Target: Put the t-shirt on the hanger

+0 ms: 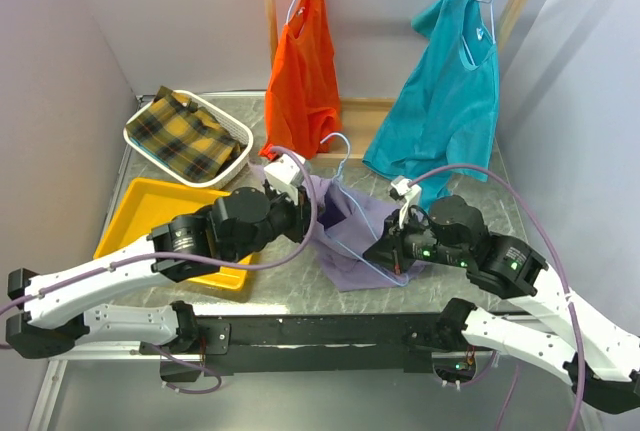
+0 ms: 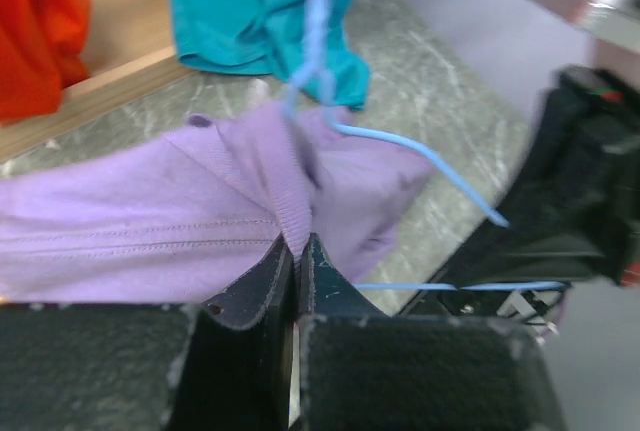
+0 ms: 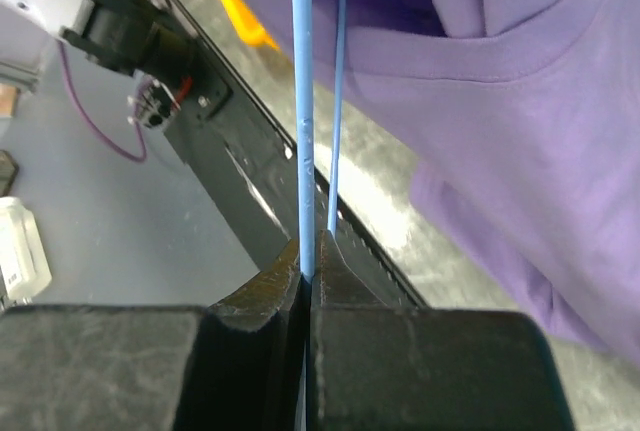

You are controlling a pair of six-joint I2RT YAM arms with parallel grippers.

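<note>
The lavender t-shirt (image 1: 352, 236) hangs from my left gripper between my two arms. The light blue wire hanger (image 1: 346, 150) stands with its hook up above the shirt and its lower wires run into the cloth. My left gripper (image 1: 302, 207) is shut on the ribbed collar of the t-shirt (image 2: 150, 221), pinching a fold at the fingertips (image 2: 296, 243). The hanger (image 2: 420, 156) shows beyond it. My right gripper (image 1: 386, 251) is shut on a wire of the hanger (image 3: 302, 101), held at the jaw tips (image 3: 306, 251). The t-shirt (image 3: 520, 101) hangs to its right.
An orange garment (image 1: 300, 71) and a teal t-shirt (image 1: 445, 91) hang on a wooden rack (image 1: 268, 11) at the back. A white basket (image 1: 236, 156) with plaid cloth and a yellow tray (image 1: 135, 213) sit at the left. Walls close both sides.
</note>
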